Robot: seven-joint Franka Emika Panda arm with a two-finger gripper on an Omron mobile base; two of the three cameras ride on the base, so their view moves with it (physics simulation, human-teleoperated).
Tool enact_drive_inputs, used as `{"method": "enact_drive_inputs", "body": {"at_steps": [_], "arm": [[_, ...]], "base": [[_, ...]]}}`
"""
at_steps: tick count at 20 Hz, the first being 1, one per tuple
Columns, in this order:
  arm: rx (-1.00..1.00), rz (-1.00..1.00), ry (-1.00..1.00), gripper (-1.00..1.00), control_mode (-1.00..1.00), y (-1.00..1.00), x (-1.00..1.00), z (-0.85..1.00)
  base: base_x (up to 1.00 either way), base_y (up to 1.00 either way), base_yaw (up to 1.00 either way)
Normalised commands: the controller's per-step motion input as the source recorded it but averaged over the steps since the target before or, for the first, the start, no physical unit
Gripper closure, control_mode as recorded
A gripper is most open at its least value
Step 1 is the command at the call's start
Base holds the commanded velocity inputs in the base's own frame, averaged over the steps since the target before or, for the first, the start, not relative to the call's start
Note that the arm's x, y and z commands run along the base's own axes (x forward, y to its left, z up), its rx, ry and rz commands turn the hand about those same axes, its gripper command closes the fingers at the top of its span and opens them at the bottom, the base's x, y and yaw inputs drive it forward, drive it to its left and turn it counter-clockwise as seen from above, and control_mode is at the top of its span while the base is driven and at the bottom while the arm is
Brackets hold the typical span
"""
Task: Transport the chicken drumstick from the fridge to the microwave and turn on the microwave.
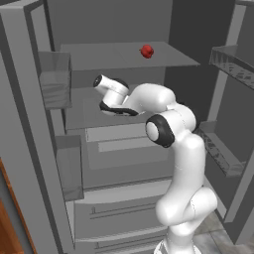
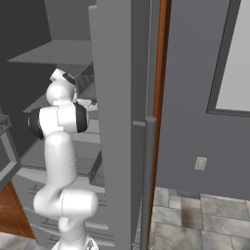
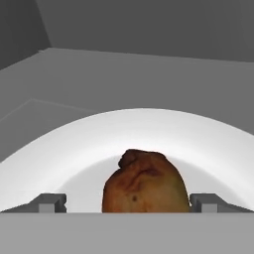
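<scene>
Claw [image 3: 127,206] stands wide at the bottom of the hand view, one fingertip on either side of the chicken drumstick [image 3: 145,182], which lies on a white plate [image 3: 74,149] on a fridge [image 1: 124,54] shelf. The pickup looks in hand: next the jaws must close on the meat, then lift. The drumstick's lower part is cut off, so contact cannot be judged. A small red item [image 1: 147,51] sits upper centre in the left base view.

Flat, even rendered light; soft, low-resolution edges.
</scene>
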Motion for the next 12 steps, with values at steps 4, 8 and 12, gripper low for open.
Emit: {"method": "enact_drive_inputs", "body": {"at_steps": [4, 8, 12], "arm": [[0.00, 0.00, 0.01, 1.00, -1.00, -0.02, 0.00, -0.32], [0.00, 0.00, 0.00, 1.00, -1.00, -0.04, 0.00, -0.33], [0.00, 0.00, 0.00, 1.00, -1.00, -0.02, 0.00, -0.31]], "base": [[0.00, 0.00, 0.00], [0.00, 0.00, 0.00], [0.00, 0.00, 0.00]]}}
